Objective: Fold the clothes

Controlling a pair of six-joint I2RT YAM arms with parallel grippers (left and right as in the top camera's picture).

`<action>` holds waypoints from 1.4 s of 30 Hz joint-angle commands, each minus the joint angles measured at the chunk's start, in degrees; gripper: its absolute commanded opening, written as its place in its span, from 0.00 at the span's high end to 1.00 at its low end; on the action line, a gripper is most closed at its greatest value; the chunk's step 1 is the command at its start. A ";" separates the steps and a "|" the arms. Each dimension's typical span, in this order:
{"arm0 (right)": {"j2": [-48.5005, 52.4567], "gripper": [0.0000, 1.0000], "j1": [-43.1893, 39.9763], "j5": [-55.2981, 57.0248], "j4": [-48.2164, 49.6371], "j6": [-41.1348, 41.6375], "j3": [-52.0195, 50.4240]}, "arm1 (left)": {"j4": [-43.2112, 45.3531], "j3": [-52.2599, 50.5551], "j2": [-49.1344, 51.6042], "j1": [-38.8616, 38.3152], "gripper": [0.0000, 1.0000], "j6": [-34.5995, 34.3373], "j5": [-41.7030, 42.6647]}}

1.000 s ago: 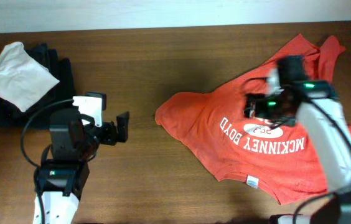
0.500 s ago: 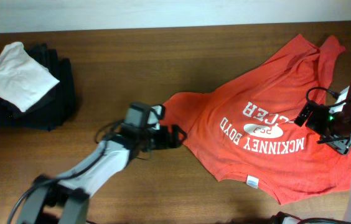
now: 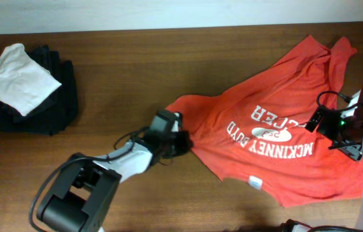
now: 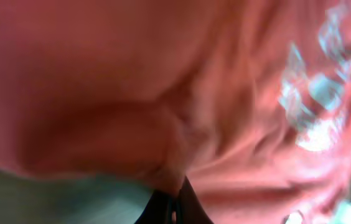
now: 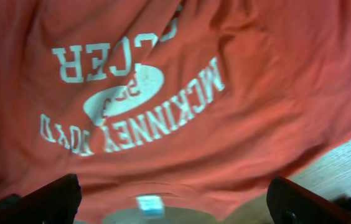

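2 arms at the wooden table, and the red T-shirt lies spread and rumpled over the right half of it. It's print side up, with the white "MCKINNEY BOYD" lettering upside down from where I'm standing. The small neck label is on the near edge.

The left gripper is stretched out to the shirt's left edge. The left wrist view is super blurry, mostly red cloth, but its dark fingers look pressed together with a fold of fabric bunched between them.

The right gripper hangs over the right side of the shirt, just beside the print. In the right wrist view its fingers are spread wide with nothing between them, and the lettering and label show underneath.

Over in the far left corner, well apart from all this, there's 1 white garment sitting on a dark pile of clothes.
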 commanded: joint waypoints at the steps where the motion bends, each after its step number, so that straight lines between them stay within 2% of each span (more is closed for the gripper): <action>1: -0.46 0.01 -1.33 2.43 -0.33 -0.52 0.92 | -10.95 7.10 -2.91 11.67 0.99 11.82 -6.91; 3: -0.46 0.01 -1.46 2.01 -0.28 -0.52 0.92 | -15.34 13.70 -3.54 19.17 0.99 18.25 -7.65; 5: -0.46 0.01 -1.42 2.01 -0.31 -0.52 0.92 | -16.90 20.17 -3.45 24.76 0.99 21.05 -7.85; 6: -0.46 0.01 -1.42 2.01 -0.39 -0.52 0.92 | -17.05 22.99 -3.45 27.08 0.89 21.07 -7.91; 7: -0.46 0.01 -1.42 2.01 -0.52 -0.52 0.92 | -17.07 24.79 -3.45 28.59 0.57 21.07 -7.85; 8: -0.46 0.01 -1.42 2.01 -0.59 -0.52 0.92 | -17.11 26.01 -3.45 29.73 0.13 21.07 -7.87; 9: -0.46 0.01 -1.42 2.01 -0.66 -0.52 0.92 | -17.35 26.21 -3.45 30.21 0.01 21.05 -7.78; 11: -0.46 0.01 -1.42 2.01 -0.74 -0.52 0.92 | -20.98 26.18 -3.41 30.23 0.01 21.03 -5.75; 13: -0.46 0.01 -1.42 2.01 -0.74 -0.55 0.92 | -30.10 26.18 -3.10 29.51 0.01 21.05 -2.38; 16: -0.46 0.01 -1.42 2.03 -0.70 -0.55 0.92 | -44.98 26.12 -2.82 27.21 0.01 21.05 -1.75; 19: -0.46 0.01 -1.42 2.01 -0.72 -0.55 0.92 | -54.38 25.35 -2.71 22.97 0.01 21.03 -1.81; 22: -0.46 0.01 -1.42 2.01 -0.74 -0.55 0.92 | -53.46 23.17 -2.71 18.05 0.01 18.62 -2.08; 25: -0.46 0.01 -1.42 2.03 -1.25 -0.55 0.92 | -47.84 18.38 -2.58 12.15 0.01 14.29 -5.81; 32: -0.46 0.01 -1.42 2.03 -1.57 -0.55 0.92 | -39.32 9.29 -1.95 7.13 0.06 5.29 -6.56; 33: -0.46 0.01 -1.42 2.03 -1.57 -0.52 0.92 | -38.25 8.52 -1.90 6.84 0.10 5.31 -6.82; 34: -0.46 0.01 -1.42 2.03 -1.57 -0.55 0.92 | -37.38 8.11 -1.84 6.73 0.25 5.31 -7.21; 35: -0.46 0.01 -1.42 2.03 -1.57 -0.52 0.92 | -36.26 7.96 -1.84 6.73 0.41 5.31 -7.91; 36: -0.46 0.01 -1.42 2.03 -1.57 -0.55 0.92 | -34.73 7.96 -1.84 6.84 0.69 5.33 -9.42; 37: -0.46 0.01 -1.42 2.03 -1.57 -0.55 0.92 | -33.73 7.98 -1.84 7.13 0.84 5.33 -10.49; 39: -0.46 0.01 -1.42 2.03 -1.60 -0.55 0.92 | -32.02 7.98 -1.84 8.35 0.98 5.35 -12.57; 42: -0.46 0.01 -1.42 2.05 -1.60 -0.55 0.92 | -31.52 8.81 -1.84 13.11 0.99 6.73 -17.64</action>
